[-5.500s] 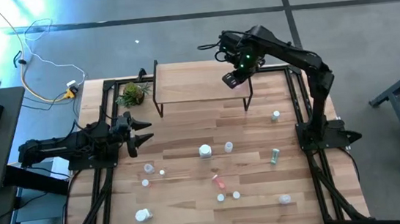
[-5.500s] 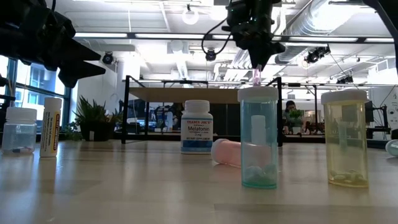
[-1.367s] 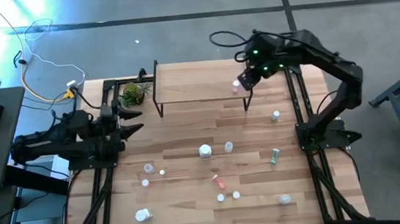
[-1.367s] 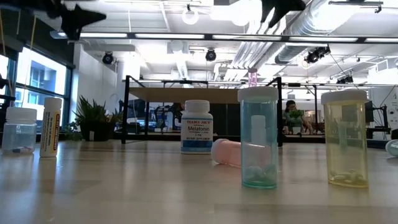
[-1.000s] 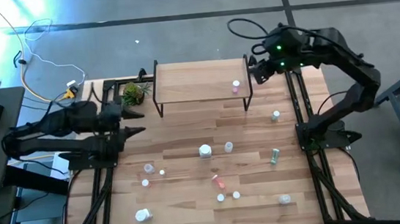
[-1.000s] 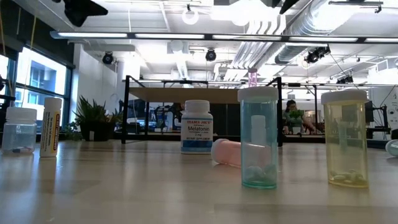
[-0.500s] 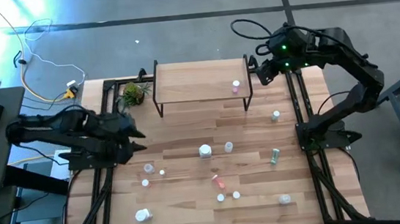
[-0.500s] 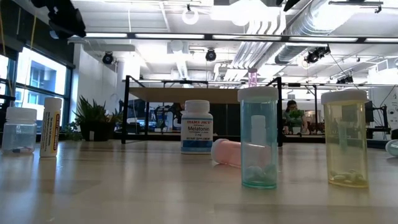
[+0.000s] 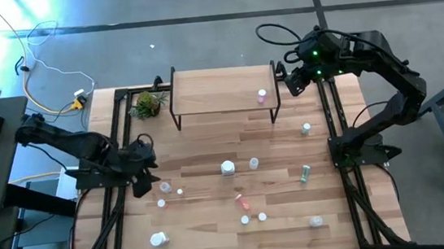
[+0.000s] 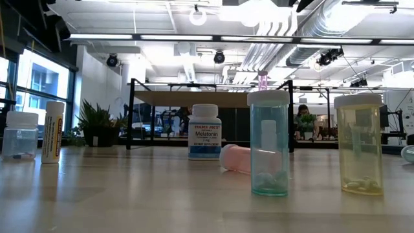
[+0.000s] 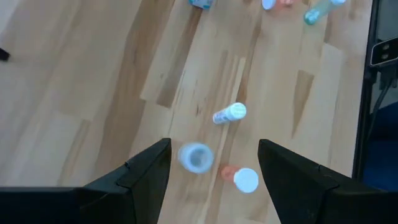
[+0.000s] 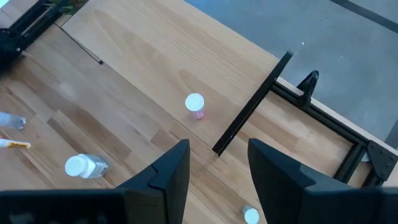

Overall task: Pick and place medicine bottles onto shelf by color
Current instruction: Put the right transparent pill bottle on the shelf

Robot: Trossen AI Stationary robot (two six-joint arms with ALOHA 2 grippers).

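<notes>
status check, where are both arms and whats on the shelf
Left end effector open above the bottles at the table's left. Right end effector open, empty, off the shelf's right end. One pink bottle on it. Nothing blocking.

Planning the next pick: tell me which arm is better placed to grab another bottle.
Left. Its open pincer hovers over a clear bottle on the table's left, while the right pincer is empty by the shelf.

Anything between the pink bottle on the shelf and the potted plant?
No. In the high view, bare shelf top runs from the pink bottle toward the potted plant.
</notes>
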